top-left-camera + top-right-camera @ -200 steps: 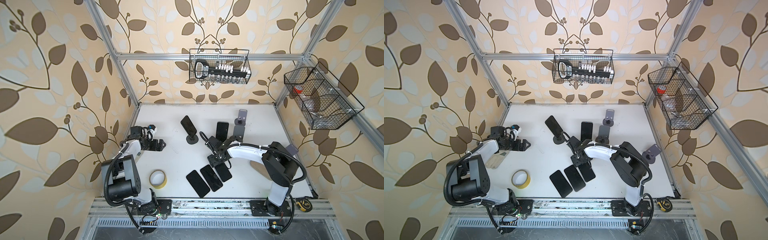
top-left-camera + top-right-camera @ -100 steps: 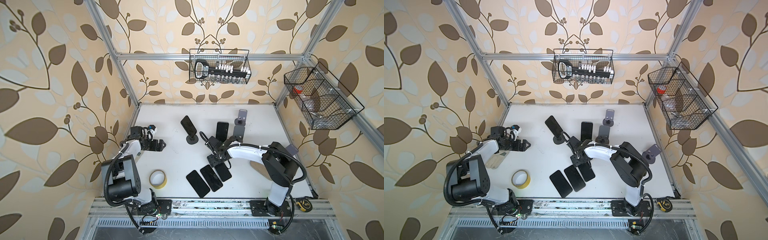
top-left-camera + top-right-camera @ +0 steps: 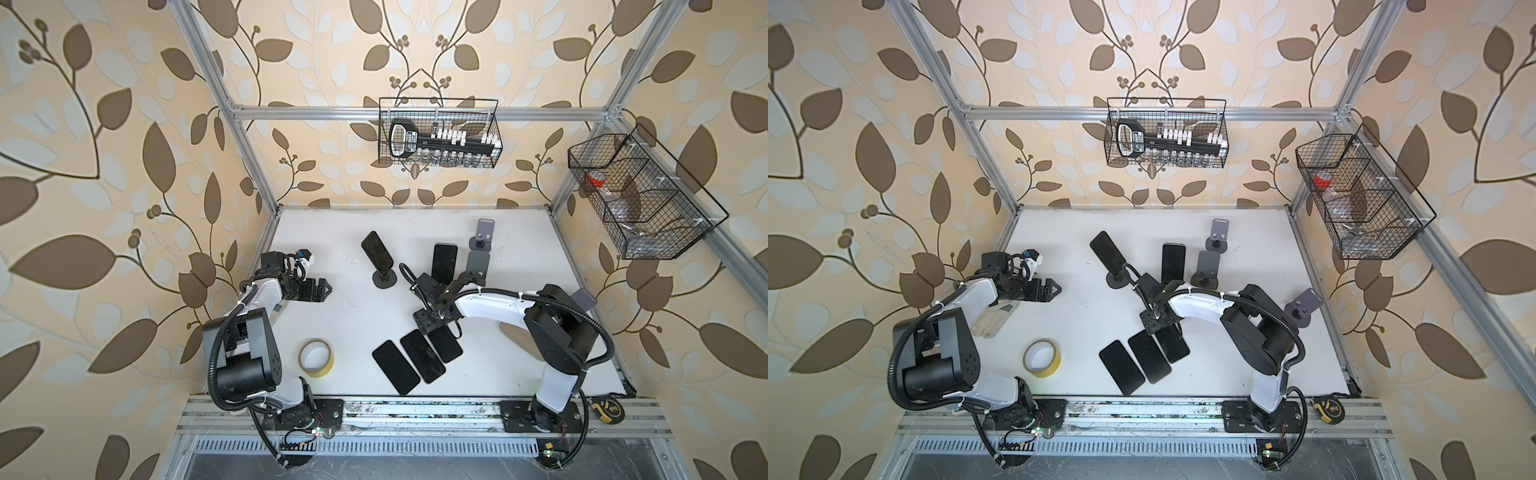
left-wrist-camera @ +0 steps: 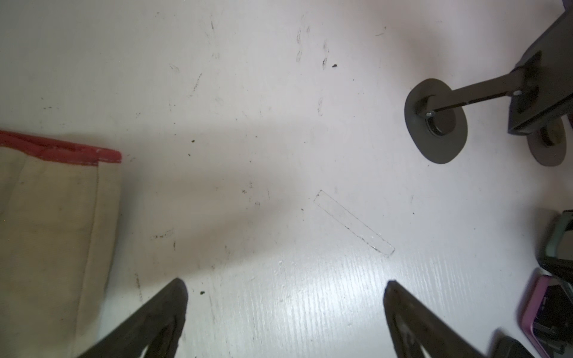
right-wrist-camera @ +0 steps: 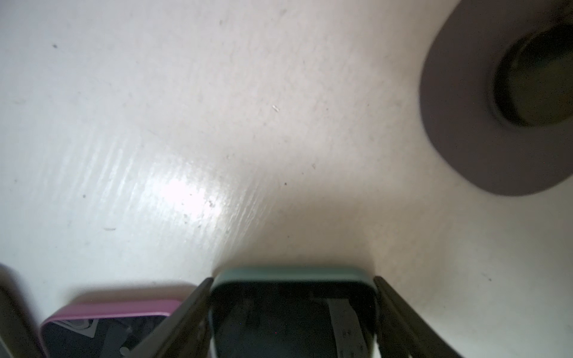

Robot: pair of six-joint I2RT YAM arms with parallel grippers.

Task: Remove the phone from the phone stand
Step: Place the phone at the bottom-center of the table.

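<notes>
Phone in a teal case (image 5: 291, 313) lies flat and screen up, its glass dark, on the scuffed white table (image 3: 357, 320). It sits low centre in both top views, just right of a pink-cased phone (image 5: 108, 313). Leaf-patterned wallpaper (image 3: 124, 166) lines the walls around an aluminium frame (image 3: 415, 111). Right gripper (image 5: 291, 280) straddles the phone's end, its fingers close against both sides; whether they squeeze it I cannot tell. Left gripper (image 4: 285, 283) is spread wide above the table.

Overhead pair; wrist cameras near table (image 4: 279, 124)
</notes>
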